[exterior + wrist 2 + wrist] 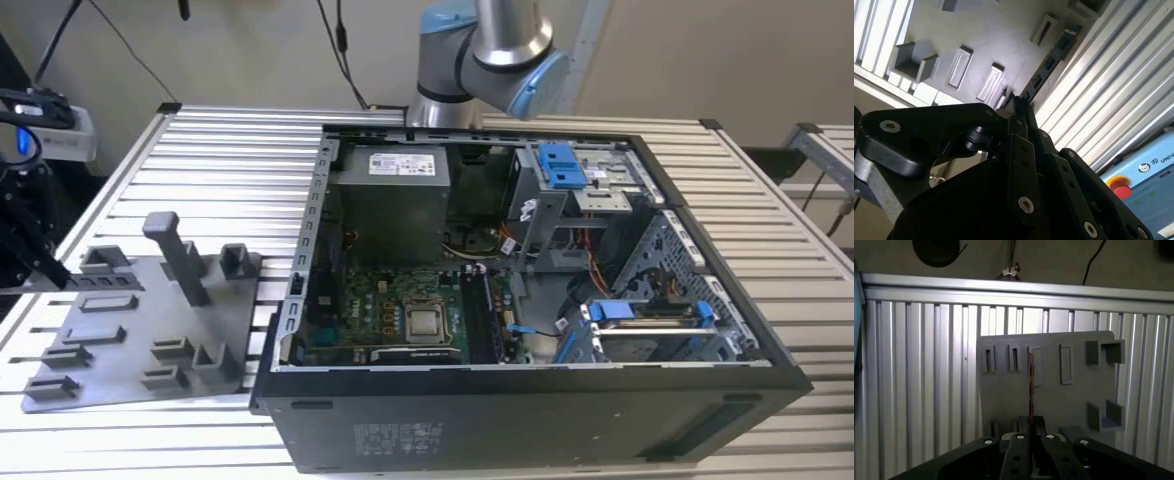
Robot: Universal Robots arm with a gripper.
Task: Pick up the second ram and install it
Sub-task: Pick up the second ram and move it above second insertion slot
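Note:
The second ram [1051,57] is a thin dark stick, and my gripper [1019,102] is shut on the middle of it. In the first wrist view the ram [1030,382] shows edge-on, reaching out from the gripper [1031,421] over the grey holder tray [1054,405] and its row of slots. The tray looks large beneath, so the stick is held not far above it. In the exterior view the dark gripper [40,265] hangs at the exterior view's left, beside the tray [134,330].
An open computer case [534,420] lies on the slatted metal table [227,160] at the exterior view's right of the tray. Inside it are a motherboard [387,310], a power supply [387,200] and blue drive brackets [561,165]. A red stop button [1118,186] sits nearby.

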